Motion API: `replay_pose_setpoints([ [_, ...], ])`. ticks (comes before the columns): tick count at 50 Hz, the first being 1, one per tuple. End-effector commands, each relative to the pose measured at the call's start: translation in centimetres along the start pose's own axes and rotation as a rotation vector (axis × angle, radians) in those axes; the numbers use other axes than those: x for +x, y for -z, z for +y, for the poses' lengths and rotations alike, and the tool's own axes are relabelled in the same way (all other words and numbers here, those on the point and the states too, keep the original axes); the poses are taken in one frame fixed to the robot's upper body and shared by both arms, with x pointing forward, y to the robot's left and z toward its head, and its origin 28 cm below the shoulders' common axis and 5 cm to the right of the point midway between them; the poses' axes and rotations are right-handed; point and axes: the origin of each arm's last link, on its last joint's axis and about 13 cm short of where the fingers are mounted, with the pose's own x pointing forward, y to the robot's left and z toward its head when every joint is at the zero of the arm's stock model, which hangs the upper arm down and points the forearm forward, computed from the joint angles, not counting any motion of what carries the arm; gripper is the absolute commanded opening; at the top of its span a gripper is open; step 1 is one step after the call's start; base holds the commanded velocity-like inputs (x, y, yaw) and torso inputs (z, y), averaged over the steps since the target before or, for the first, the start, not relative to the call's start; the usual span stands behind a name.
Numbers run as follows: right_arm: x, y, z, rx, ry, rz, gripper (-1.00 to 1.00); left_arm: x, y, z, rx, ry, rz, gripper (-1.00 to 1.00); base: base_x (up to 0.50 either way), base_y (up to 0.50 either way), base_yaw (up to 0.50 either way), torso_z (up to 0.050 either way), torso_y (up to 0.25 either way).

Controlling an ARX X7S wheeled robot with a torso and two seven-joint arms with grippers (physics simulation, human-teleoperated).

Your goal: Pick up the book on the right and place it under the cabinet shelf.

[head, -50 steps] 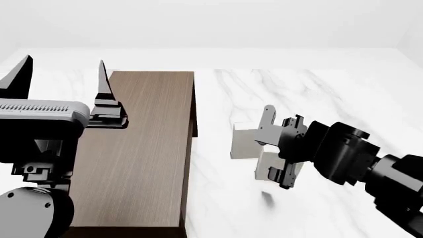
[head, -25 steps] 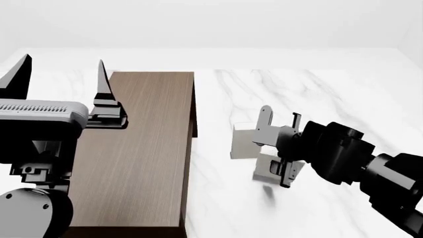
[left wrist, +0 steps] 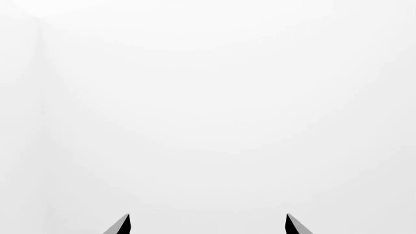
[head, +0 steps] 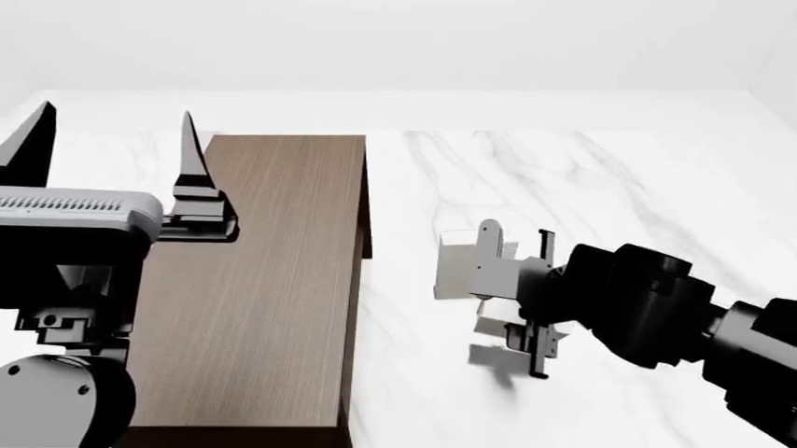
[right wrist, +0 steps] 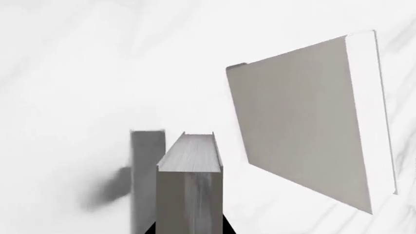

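The cabinet [head: 261, 280] is a tall brown wood box that stands on the white marble bench [head: 598, 177]. The book [head: 501, 322] is a little way off from the cabinet's dark side, on the same side as the right arm. It is plain white and thick. The right tool [head: 513, 294] has the book between its two fingers and is closed on it. The book seems to be lifted off the bench, because a grey shadow [head: 492, 359] lies on the bench just below it. A second white book [head: 458, 266] stands between the cabinet and the held book, near the cabinet's side but not touching it. In the head view the held book sits right next to this second book, and I cannot tell if they touch. In the right wrist view the book [right wrist: 188, 180] shows its ribbed page edge, and the second book [right wrist: 305, 131] stands tilted beside it with a clear gap of bench between them. The left tool [head: 112, 154] is up above the cabinet's far outer edge, away from both books. Its two dark pointed fingers [head: 193, 159] are spread wide apart with nothing between them. In the left wrist view only the two tips of the left tool [left wrist: 206, 224] show, against plain white.
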Motion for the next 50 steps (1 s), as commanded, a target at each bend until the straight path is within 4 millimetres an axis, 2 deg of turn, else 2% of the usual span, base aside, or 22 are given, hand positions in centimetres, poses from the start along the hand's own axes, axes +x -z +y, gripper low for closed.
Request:
replay_pose_setpoints([
  [1, -3.0, -0.7, -0.1, -0.038, 0.04, -0.043, -1.0, 0.0, -0.2, 0.1, -0.005, -0.002, -0.003, 1.0, 0.0, 0.0, 0.0, 0.0, 0.0],
  [15, -7.0, -0.7, 1.8, 0.01, 0.038, -0.101, -1.0, -0.3, -0.9, 0.3, -0.016, -0.01, -0.019, 1.0, 0.0, 0.0, 0.0, 0.0, 0.0],
  [23, -9.2, -0.9, 4.7, 0.109, -0.041, -0.217, -1.0, -0.4, -1.3, 0.4, -0.024, -0.013, -0.028, 1.0, 0.0, 0.0, 0.0, 0.0, 0.0],
  [34, -12.1, -2.2, 8.0, 0.345, -0.119, -0.398, -1.0, -0.8, -2.0, 0.6, -0.039, -0.016, -0.046, 1.0, 0.0, 0.0, 0.0, 0.0, 0.0],
  [39, -12.4, -2.4, 9.0, 0.426, -0.128, -0.408, -1.0, -0.9, -2.3, 0.6, -0.046, -0.014, -0.055, 1.0, 0.0, 0.0, 0.0, 0.0, 0.0],
  [50, -12.9, -2.3, 9.2, 0.619, -0.126, -0.585, -1.0, -1.1, -2.7, 0.8, -0.053, -0.017, -0.067, 1.0, 0.0, 0.0, 0.0, 0.0, 0.0],
])
